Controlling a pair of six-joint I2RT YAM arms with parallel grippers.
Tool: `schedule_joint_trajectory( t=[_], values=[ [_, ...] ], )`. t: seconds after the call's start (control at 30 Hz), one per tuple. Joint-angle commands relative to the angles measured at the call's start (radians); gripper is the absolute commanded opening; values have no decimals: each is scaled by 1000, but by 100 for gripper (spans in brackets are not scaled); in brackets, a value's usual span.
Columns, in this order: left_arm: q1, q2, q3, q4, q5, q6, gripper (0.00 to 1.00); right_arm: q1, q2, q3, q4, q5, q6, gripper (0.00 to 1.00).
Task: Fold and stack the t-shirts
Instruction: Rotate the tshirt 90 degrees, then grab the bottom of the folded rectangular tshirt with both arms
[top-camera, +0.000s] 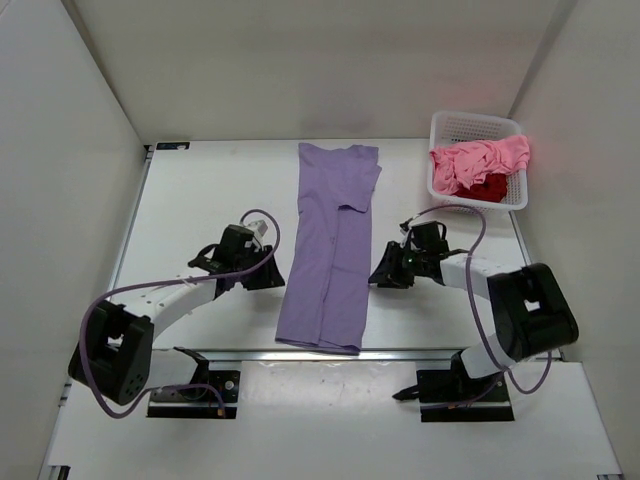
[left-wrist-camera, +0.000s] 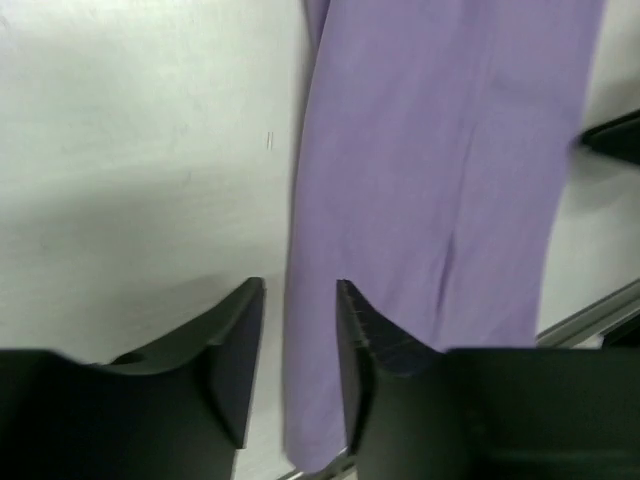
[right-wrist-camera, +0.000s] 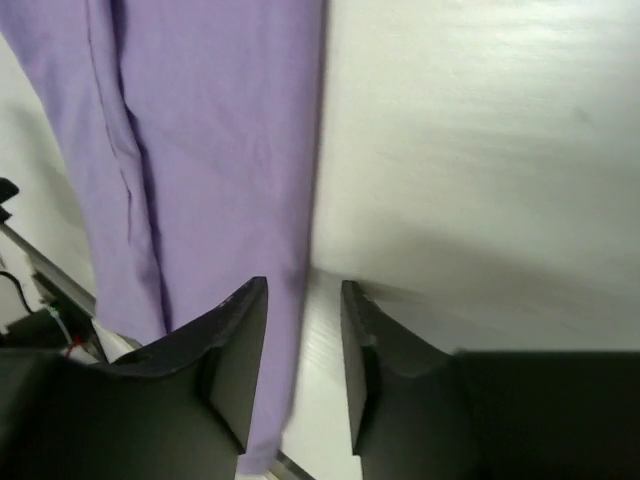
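Note:
The lavender t-shirt (top-camera: 330, 250) lies flat mid-table, folded lengthwise into a long strip, sleeves at the far end. It also shows in the left wrist view (left-wrist-camera: 430, 150) and the right wrist view (right-wrist-camera: 200, 130). My left gripper (top-camera: 274, 279) is open at the strip's left edge, and that edge lies between the jaws (left-wrist-camera: 298, 305). My right gripper (top-camera: 378, 276) is open at the strip's right edge, and that edge lies between the jaws (right-wrist-camera: 303, 305). The pink t-shirt (top-camera: 482, 158) and the dark red t-shirt (top-camera: 489, 188) lie crumpled in the basket.
A white lattice basket (top-camera: 475, 124) stands at the back right corner. A metal strip (top-camera: 420, 352) runs along the table's near edge, just past the shirt's hem. White walls close in the table at the left, the back and the right.

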Motion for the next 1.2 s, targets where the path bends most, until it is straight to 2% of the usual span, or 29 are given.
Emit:
schedule_joint_trajectory(
  t=[0.0,0.07,0.2,0.3,0.47,0.6,0.7,0.77,0.83,0.9,0.97,1.07,1.13,1.17],
  values=[
    [-46,12,4,-101,42,49,48,-32,-95,-24,-75,-12,-74,34],
    [-73,2,-13,-174,34,63,49,9,-137,-24,-141,19,-79,38],
    [-66,-46,-68,-245,28,74,58,142,-209,-111,-201,16,-30,38],
    [-57,-38,-82,-276,76,86,63,236,-258,-173,-230,25,17,39],
    [-128,12,-95,-282,106,88,63,254,-361,-217,-281,22,59,43],
    [-121,-12,-122,-265,145,75,62,284,-353,-254,-228,-19,97,46],
    [-135,-14,-129,-259,162,74,55,343,-313,-233,-226,-9,102,44],
    [-138,-17,-140,-263,179,72,47,368,-294,-220,-226,-10,113,40],
    [-150,-20,-145,-265,194,74,48,379,-287,-228,-221,-15,123,35],
    [-165,-20,-146,-266,203,75,53,391,-289,-237,-201,-24,128,35],
    [-181,-9,-151,-262,205,75,54,388,-278,-240,-200,-30,131,34],
    [-172,-2,-155,-237,225,77,51,382,-263,-251,-183,-48,126,24],
    [-176,6,-152,-230,240,75,48,374,-277,-253,-189,-41,123,15],
    [-176,8,-149,-230,232,72,43,373,-280,-254,-195,-44,125,12]
  ],
)
